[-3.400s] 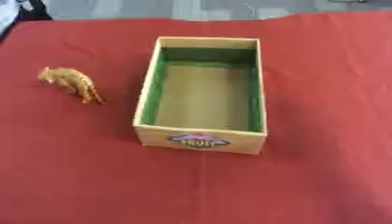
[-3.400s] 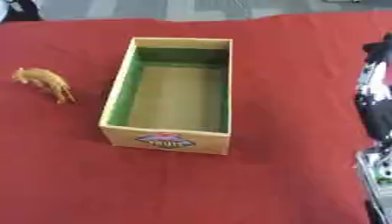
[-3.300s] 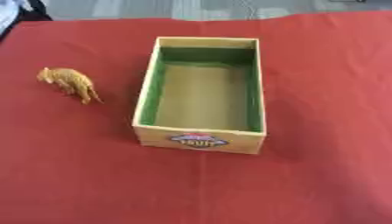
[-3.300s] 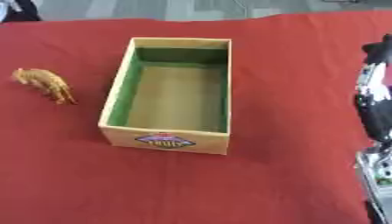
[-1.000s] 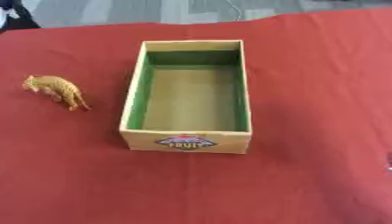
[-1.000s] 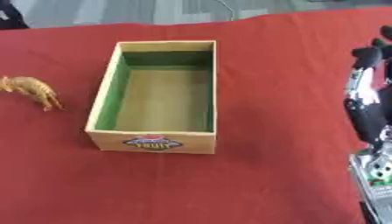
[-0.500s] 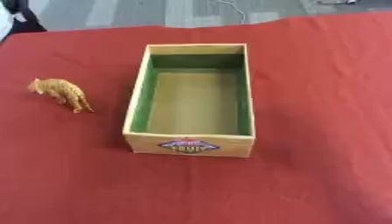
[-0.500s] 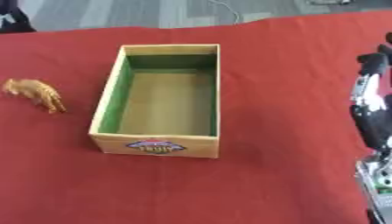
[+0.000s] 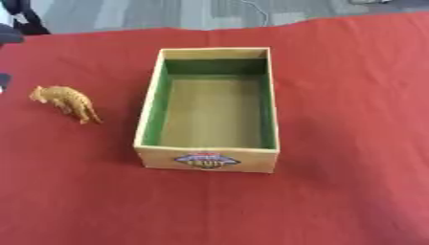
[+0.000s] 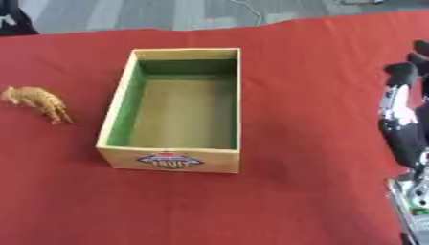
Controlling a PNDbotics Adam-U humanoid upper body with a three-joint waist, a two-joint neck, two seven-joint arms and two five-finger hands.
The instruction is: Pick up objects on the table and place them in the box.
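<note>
My right hand (image 10: 400, 112) stands at the right edge of the right eye view, fingers partly bent and pointing left in the picture, holding nothing and touching nothing on the worktop (image 9: 352, 95). It shows only in that view. Dark shapes sit at the left edge of the left eye view, but I cannot tell whether they are my left hand, so I cannot report how it is set.

Well to the left of my right hand, the box (image 9: 207, 160) sits in the middle of the red-covered worktop, long side running away from me. Its walls are pale wood outside and green inside, its floor is bare, and a diamond-shaped label faces me on the near end wall.

Left of the box and apart from it, the small tan toy animal (image 9: 67, 102) stands upright on the red cloth, its head toward the left edge.
</note>
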